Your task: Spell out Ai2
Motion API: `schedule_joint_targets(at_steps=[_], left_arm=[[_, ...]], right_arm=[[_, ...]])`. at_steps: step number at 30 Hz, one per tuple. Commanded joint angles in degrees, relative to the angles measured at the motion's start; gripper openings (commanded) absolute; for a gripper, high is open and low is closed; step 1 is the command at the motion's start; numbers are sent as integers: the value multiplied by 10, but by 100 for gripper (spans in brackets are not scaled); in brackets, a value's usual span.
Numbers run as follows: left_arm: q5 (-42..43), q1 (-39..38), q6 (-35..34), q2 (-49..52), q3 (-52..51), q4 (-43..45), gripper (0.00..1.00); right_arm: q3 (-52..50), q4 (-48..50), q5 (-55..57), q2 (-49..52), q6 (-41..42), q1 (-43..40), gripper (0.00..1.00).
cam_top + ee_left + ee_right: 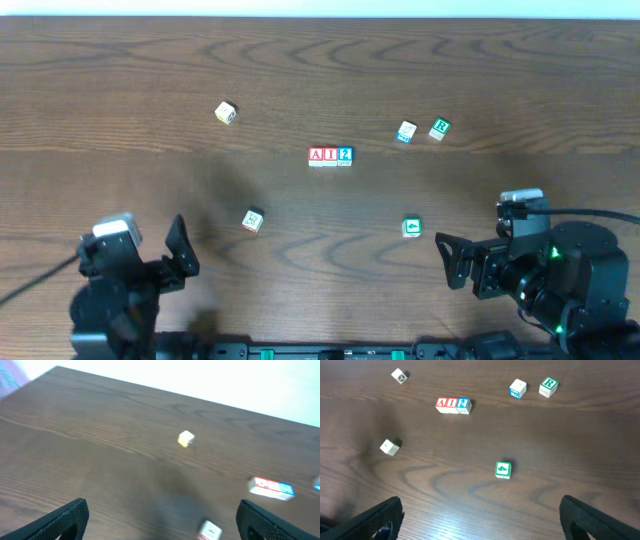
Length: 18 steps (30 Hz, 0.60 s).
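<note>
Three blocks sit in a row at the middle of the tabletop (120,90): red A block (317,155), red I block (331,155), blue 2 block (345,155). They lie faces up and touch side to side, reading left to right from the robot's side. Judgement: the word looks complete as laid. Butting the blocks tight makes them read as one word, and the central spot is within reach of either arm. The left hand (183,252) is spread wide and holds nothing. It is high over the near edge, well apart from the row, and its wrist view shows a finger at each lower corner with bare wood between. The right hand (450,260) is likewise spread and empty, near its own front corner. The right hand is probably parked there so nothing shades or nudges the row. The spares are scattered. The green R block (439,129) and a blue-marked block (405,132) sit just beside each other, up and right of the row. A green 4 block (411,228) lies near the right hand. Two pale blocks lie to the left, one far (226,113) and one near (252,220), their markings too small to read. None touches the row, so no stray letter muddles the reading. The only risk I see is an arm crossing the centre and knocking the row out of line.
</note>
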Motion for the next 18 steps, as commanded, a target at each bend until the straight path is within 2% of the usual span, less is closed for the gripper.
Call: schedule_joint_targets(at_steps=[1,8,18], left_arm=[[-20,8,24,-59,-75,28,95],[-23,8,25,-130,-214,98,95],[-22,8,25,-130,-293,164,95]], right_arm=[[-1,0,1,0,6,-1,99],[-1,0,1,0,6,-1,99],[-1,0,1,0,6,-1,99]])
